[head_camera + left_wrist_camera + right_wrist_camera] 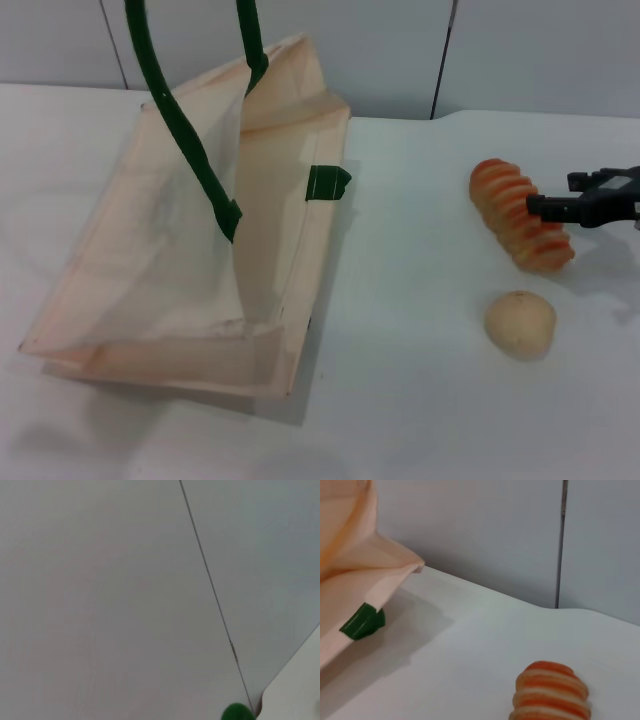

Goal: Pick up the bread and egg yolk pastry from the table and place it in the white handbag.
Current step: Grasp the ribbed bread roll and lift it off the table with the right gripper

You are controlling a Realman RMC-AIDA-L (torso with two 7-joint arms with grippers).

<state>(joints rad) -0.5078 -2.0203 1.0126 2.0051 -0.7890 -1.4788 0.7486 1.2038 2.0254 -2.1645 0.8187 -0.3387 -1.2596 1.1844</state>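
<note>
We are reaching for the bread [521, 214] with our right gripper [540, 207], fingers spread beside the loaf, nothing pinched. The pastry [520, 323] is sitting nearby on the table [420, 400]. The handbag [200, 230] is standing well apart. Next: straddling the loaf, closing. Left gripper unseen.

The bread [520, 214] is a long loaf with orange-topped ridges and tan grooves, lying flat on the white table [420, 330] at its right side, one end pointing away and slightly left. Just in front of it, apart from it, sits the egg yolk pastry [520, 324], a small, smooth, pale-tan ball. The white handbag [200, 250], a large cream fabric tote with dark green handles and green tabs, rests on the left, its mouth open.
</note>
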